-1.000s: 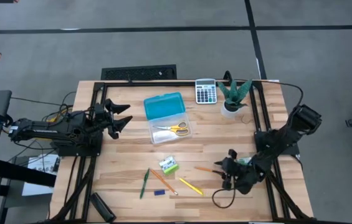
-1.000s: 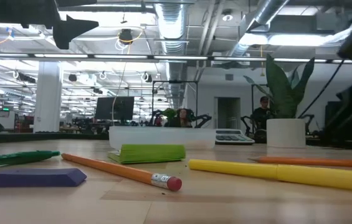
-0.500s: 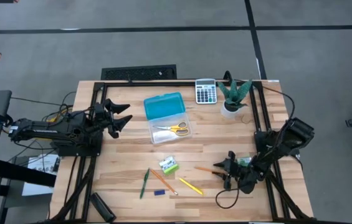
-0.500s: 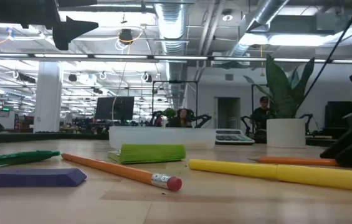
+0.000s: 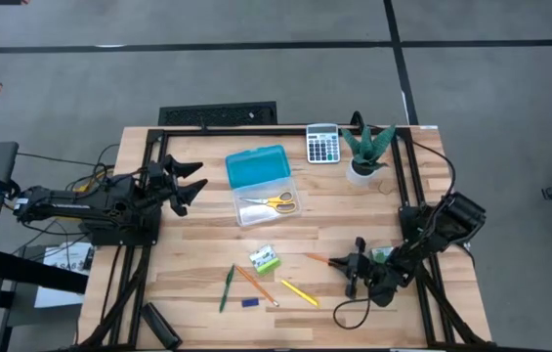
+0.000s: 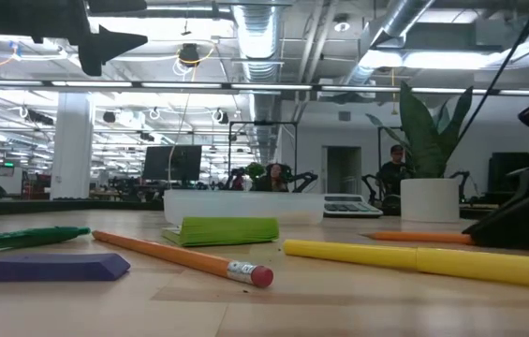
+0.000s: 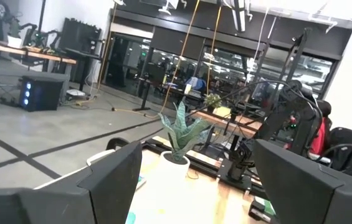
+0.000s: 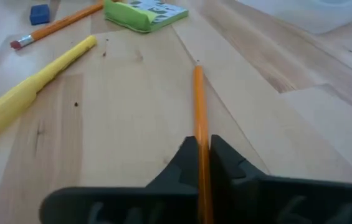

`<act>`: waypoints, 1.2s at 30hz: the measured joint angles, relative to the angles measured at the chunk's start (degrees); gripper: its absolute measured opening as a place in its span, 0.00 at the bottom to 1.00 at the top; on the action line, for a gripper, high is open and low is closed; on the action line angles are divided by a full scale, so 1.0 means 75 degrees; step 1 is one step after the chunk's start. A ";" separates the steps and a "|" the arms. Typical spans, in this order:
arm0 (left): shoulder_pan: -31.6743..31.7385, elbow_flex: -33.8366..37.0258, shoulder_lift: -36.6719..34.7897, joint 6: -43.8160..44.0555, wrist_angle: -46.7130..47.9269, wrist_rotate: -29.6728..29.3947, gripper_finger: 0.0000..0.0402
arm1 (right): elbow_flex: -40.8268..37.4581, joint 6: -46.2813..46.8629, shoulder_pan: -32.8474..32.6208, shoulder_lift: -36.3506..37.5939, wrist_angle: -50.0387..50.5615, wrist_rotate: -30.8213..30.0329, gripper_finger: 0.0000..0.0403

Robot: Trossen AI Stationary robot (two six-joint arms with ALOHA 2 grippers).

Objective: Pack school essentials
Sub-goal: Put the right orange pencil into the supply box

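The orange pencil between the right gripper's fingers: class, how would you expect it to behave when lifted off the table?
The orange pencil looks thin, straight and rigid, so it should probably lift without bending. The right gripper holds it near its middle, so either free end may droop or pivot. Its slim, smooth shaft could slip or roll if released on the wooden table.

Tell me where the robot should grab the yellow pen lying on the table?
Best around its middle, coming straight down from above. The yellow pen is long and thin and lies flat on the table, so fingers set across it, one on each long side, should fit. It has bare wood around it. The right gripper, closest, is shut on the orange pencil.
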State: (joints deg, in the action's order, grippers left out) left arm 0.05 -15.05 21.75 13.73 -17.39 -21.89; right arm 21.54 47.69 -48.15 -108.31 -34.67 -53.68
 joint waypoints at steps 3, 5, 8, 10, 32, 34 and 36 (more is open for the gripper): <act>0.0000 0.0000 -0.0002 -0.0080 -0.0003 0.0003 0.75 | -0.0023 -0.0239 0.0033 0.0156 -0.0105 0.0117 0.04; 0.0000 0.0000 -0.0002 -0.0083 -0.0003 0.0000 0.75 | -0.0032 -0.0435 0.0100 0.0348 -0.0137 0.0221 0.05; 0.0000 0.0000 0.0000 -0.0083 -0.0003 0.0000 0.75 | -0.0038 -0.0719 0.0297 0.0658 -0.0101 0.0482 0.03; 0.0000 0.0000 0.0000 -0.0083 -0.0003 0.0000 0.75 | -0.0042 -0.0954 0.0461 0.0849 -0.0073 0.0547 0.03; 0.0000 0.0000 -0.0002 -0.0089 -0.0006 0.0006 0.75 | 0.1090 -0.6860 0.5429 0.2563 -0.1175 0.4706 0.03; 0.0000 0.0000 -0.0001 -0.0089 -0.0006 0.0006 0.75 | 0.1462 -0.7122 0.6018 0.2435 -0.1006 0.5469 0.04; 0.0000 0.0000 0.0000 -0.0089 -0.0008 0.0006 0.75 | 0.1913 -0.7366 0.6492 0.2181 -0.0824 0.6144 0.05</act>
State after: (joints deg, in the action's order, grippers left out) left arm 0.05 -15.05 21.75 13.06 -17.44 -21.85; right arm 35.88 -7.56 0.54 -91.96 -40.85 -7.60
